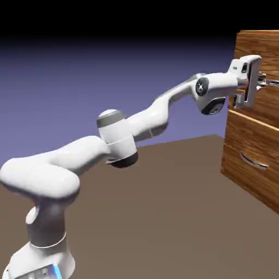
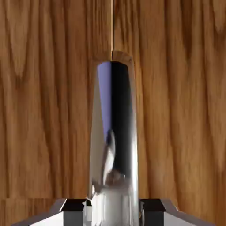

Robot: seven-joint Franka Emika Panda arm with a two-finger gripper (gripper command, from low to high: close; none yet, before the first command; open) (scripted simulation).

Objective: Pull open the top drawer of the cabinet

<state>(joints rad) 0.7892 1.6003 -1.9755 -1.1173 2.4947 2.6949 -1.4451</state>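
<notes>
White two-finger gripper [image 1: 261, 82] at the end of the outstretched white arm [image 1: 117, 136], fingers closed on the slim curved silver metal handle [image 2: 113, 145], one tip to either side of it. Handle belongs to the top drawer, a wood-grain brown front [image 1: 261, 52] high on the reddish-brown wood-grain cabinet [image 1: 230, 150], at the exterior view's right. Below it, a lower matching drawer [image 1: 245, 141] with its own curved silver handle [image 1: 253, 161].
</notes>
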